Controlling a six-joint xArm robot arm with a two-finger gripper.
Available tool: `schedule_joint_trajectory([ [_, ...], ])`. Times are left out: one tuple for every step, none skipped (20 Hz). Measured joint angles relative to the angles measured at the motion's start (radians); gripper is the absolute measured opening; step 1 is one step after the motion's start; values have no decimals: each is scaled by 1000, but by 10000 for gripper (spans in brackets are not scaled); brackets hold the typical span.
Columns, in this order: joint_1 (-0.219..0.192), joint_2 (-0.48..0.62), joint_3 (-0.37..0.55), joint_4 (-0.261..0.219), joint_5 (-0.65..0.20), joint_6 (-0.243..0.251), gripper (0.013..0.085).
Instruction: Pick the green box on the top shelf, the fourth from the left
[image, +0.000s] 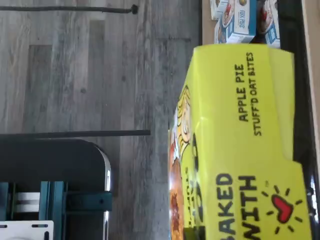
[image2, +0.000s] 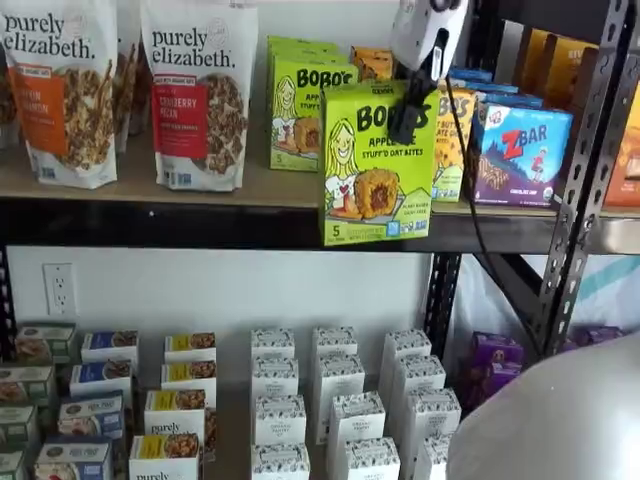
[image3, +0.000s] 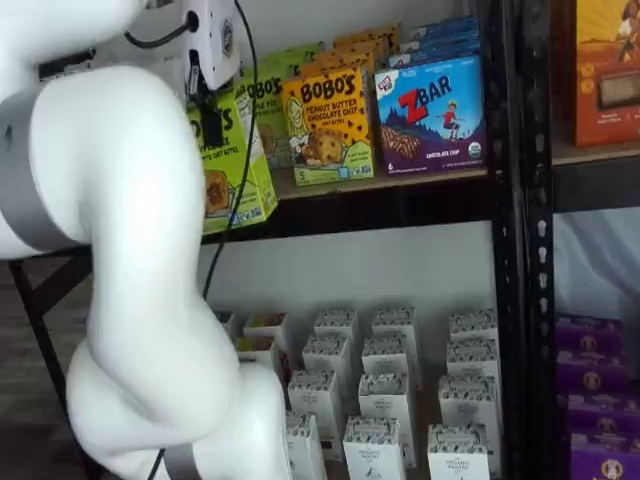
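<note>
jaws (image2: 408, 112) clamped on green box (image2: 375, 165)

Two fixed cameras face the top shelf (image2: 150, 200) from the front, one squarely and one obliquely past the arm (image3: 120, 250), both showing the green box (image2: 375, 165), which the sideways-turned wrist camera views close up above the floor (image: 75, 75).

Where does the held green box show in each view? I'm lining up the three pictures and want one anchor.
Wrist view: the green box fills one side, turned sideways, floor beside it.
Shelf view: centre, off the top shelf, in the gripper.
Shelf view: left of centre, partly behind the white arm.
Shared landmark: the "Apple Pie" lettering.
</note>
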Motion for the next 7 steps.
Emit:
schedule_joint_trajectory([
  [-3, -9, 11, 1, -1, -3, 290],
  [-5, -17, 21, 2, -2, -5, 290],
  [-8, -24, 28, 4, -2, -7, 290],
  [-11, -30, 36, 6, 0, -10, 290],
  [-14, -37, 43, 8, 1, -13, 290],
  [-17, -42, 49, 10, 3, -15, 290],
  [-19, -46, 54, 11, 4, -17, 290],
])
